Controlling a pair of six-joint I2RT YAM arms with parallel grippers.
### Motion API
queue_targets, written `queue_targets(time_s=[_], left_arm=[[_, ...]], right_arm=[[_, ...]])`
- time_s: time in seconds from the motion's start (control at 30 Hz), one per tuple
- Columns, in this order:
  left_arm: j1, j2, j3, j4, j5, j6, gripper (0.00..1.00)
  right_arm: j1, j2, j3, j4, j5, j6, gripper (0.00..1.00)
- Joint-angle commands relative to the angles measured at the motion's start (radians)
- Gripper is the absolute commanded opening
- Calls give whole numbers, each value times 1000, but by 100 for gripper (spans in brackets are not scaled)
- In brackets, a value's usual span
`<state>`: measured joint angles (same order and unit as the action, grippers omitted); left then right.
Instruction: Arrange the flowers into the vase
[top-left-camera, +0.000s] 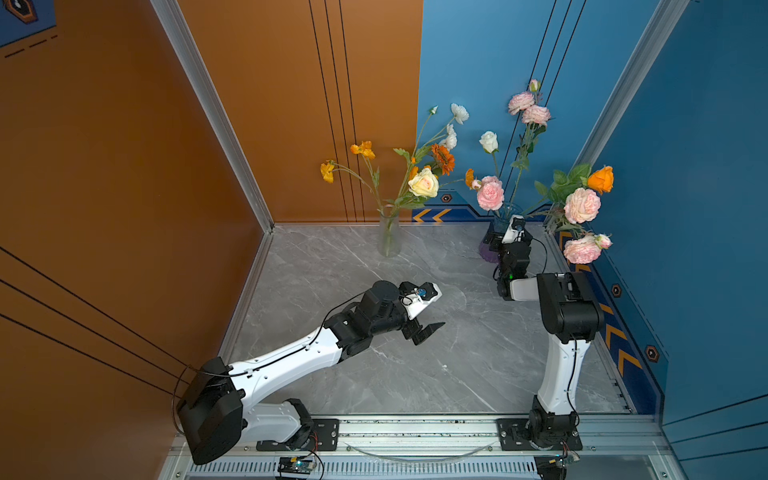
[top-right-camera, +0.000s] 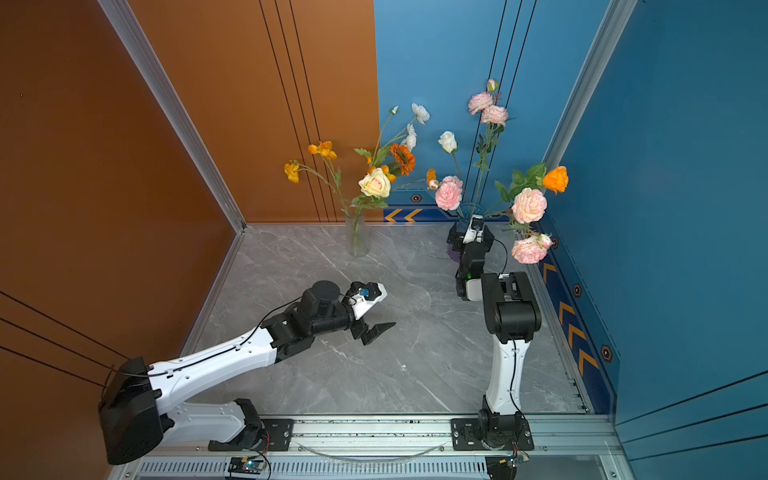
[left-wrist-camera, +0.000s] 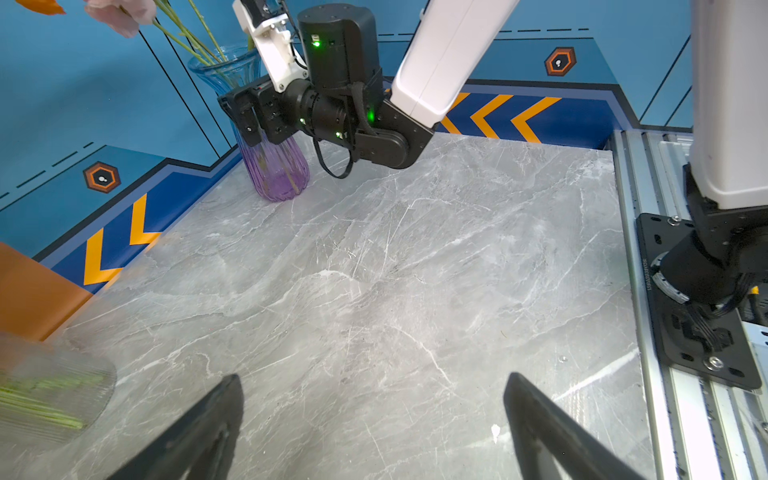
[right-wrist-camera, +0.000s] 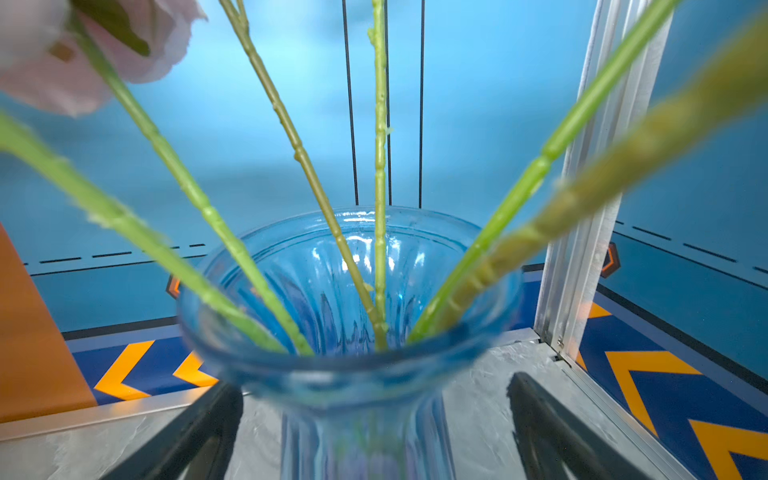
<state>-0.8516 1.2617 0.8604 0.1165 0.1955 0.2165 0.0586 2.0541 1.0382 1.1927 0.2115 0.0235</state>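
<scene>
Flowers stand in two vases at the back of the table. A clear ribbed vase (top-left-camera: 389, 237) (top-right-camera: 356, 239) holds orange, cream (top-left-camera: 424, 183) and white blooms. A blue-to-purple glass vase (left-wrist-camera: 278, 174) (top-left-camera: 485, 251) holds pink (top-left-camera: 490, 195), white and orange blooms; several green stems (right-wrist-camera: 380, 166) fan out of its flared rim (right-wrist-camera: 349, 232). My right gripper (right-wrist-camera: 374, 384) (top-left-camera: 500, 237) is open, its jaws on either side of this vase's neck with a gap on each side. Over the middle of the table, my left gripper (left-wrist-camera: 374, 380) (top-left-camera: 434, 316) is open with nothing in it.
The grey marble tabletop (top-left-camera: 415, 374) is walled in orange on the left and blue at the back and right. An aluminium post (right-wrist-camera: 582, 249) stands in the corner just behind the blue vase. A metal rail (top-left-camera: 415, 428) with both arm bases runs along the front edge.
</scene>
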Motion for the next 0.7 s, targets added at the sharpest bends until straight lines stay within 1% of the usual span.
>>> queue_targets(time_s=[0.0, 0.2, 0.27, 0.33, 0.37, 0.4, 0.47, 0.57, 0.6, 0.63, 0.67], left_arm=[[13, -38, -21, 22, 2, -14, 98], [36, -120, -75, 21, -94, -30, 98], [50, -153, -91, 3, -205, -38, 98], [67, -181, -95, -39, -433, -52, 98], [82, -191, -97, -59, -523, -59, 98], [107, -204, -102, -77, -609, -72, 98], [177, -226, -121, -106, -707, -109, 98], [280, -269, -183, -90, -854, -164, 98], [312, -289, -213, -75, -904, -179, 98], [349, -309, -259, -26, -912, -170, 98], [382, -328, -318, 57, -945, -152, 98]], right_arm=[[12, -94, -80, 67, 45, 12, 100], [44, -192, -269, 115, 64, 26, 100], [65, -242, -338, 109, 64, 23, 100], [93, -313, -418, 80, 60, 19, 100], [108, -348, -449, 58, 59, 22, 100], [125, -389, -483, 22, 57, 24, 100], [173, -483, -537, -67, 45, 26, 100], [264, -664, -586, -319, 82, 53, 100], [294, -730, -597, -425, 85, 75, 100], [317, -803, -605, -533, 89, 95, 100], [334, -873, -616, -634, 95, 120, 100]])
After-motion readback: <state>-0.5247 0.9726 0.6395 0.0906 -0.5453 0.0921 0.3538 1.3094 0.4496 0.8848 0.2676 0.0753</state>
